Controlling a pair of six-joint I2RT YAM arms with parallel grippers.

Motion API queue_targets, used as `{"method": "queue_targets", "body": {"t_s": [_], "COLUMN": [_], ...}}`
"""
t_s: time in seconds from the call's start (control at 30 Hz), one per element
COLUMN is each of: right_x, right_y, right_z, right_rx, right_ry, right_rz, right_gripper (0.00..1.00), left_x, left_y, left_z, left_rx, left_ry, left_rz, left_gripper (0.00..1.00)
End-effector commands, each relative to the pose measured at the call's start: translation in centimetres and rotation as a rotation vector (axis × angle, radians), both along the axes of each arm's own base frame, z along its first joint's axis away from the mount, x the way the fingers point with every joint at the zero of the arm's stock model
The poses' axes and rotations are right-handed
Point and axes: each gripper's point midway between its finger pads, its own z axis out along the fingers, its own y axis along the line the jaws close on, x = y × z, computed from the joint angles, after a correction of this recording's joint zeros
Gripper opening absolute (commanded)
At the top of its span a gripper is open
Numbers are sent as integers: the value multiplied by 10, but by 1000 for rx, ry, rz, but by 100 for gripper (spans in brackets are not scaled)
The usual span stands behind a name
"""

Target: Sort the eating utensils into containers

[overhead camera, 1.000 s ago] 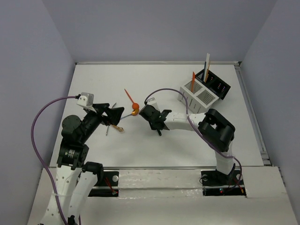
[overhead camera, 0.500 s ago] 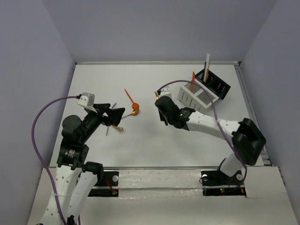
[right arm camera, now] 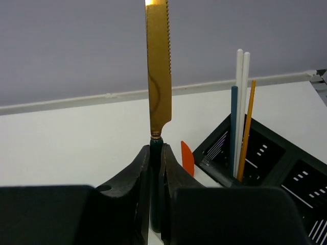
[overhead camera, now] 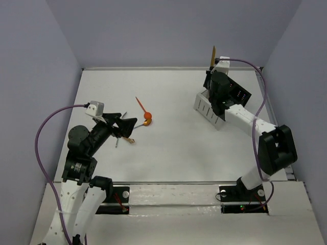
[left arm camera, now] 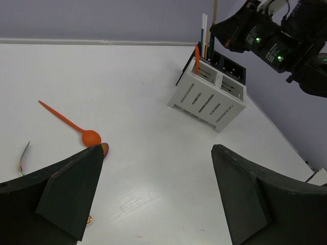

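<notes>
Trouble, as we judge it, lies in the set-down. The right gripper (right arm camera: 156, 149) is pinched tight on the dark handle of a gold knife (right arm camera: 158, 76), blade straight up, high over the white caddy (overhead camera: 206, 108) and the black box (right arm camera: 265, 153) joined to it. So slim a hold may let the tall knife swing or slip. On the way down its handle could catch a divider, or knock the thin sticks (right arm camera: 240, 102) standing in the black box or the orange piece (right arm camera: 187, 158) in the caddy, and the light holder might slide or tip. The left gripper (left arm camera: 158, 173) hangs wide open and empty, well apart from all this. It is near an orange spoon (left arm camera: 69, 122) that lies on the table (overhead camera: 179, 153) with a few other pieces beside it. We see a smooth, matt white tabletop with a narrow rail along its far and right edges, closed in by plain pale lilac walls (overhead camera: 168, 30).
</notes>
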Motion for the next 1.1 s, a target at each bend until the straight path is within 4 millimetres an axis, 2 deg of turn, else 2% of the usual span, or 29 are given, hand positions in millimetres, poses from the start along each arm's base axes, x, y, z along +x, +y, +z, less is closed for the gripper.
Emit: {"method": "queue_targets", "body": {"t_s": [0.0,0.13,0.4,0.67,0.7,0.73,0.77,0.8,0.83,0.93,1.03,1.07], "right_x": [30,42,36,24,23,22,21,17,16,13,2,-1], "right_y": [-7,-17,-28,-32,-33,-34,-33,-33,-31,-19,-4,0], "right_z": [28,7,-29,-39,-39,-38,-36,-30,-23,-2,25,25], "right_rx": [-28,-81,-125,-89,-89,-92,-92,-81,-70,-3,55,67], "right_ry": [-131,-108,-76,-62,-62,-62,-63,-63,-69,-85,-83,-76], "right_rz": [-26,-47,-88,-98,-101,-101,-96,-89,-75,-9,86,108], "right_gripper": [7,7,7,8,11,26,32,44,50,57,58,58], "left_x": [-1,-1,-1,-1,-1,-1,-1,-1,-1,-1,-2,-2], "left_y": [-3,-3,-3,-1,-1,0,0,0,0,-1,0,0], "left_z": [17,17,18,17,18,19,18,18,18,18,19,20], "left_rx": [-7,-7,-6,-6,-5,-7,-7,-7,-7,-7,-8,-9], "left_ry": [-72,-71,-76,-74,-77,-79,-77,-77,-77,-79,-82,-82], "left_rz": [-18,-19,-16,-7,-4,-2,-4,-4,-4,-4,-2,-2], "left_gripper": [99,99,99,99,99,99,99,99,99,99,99,99]}}
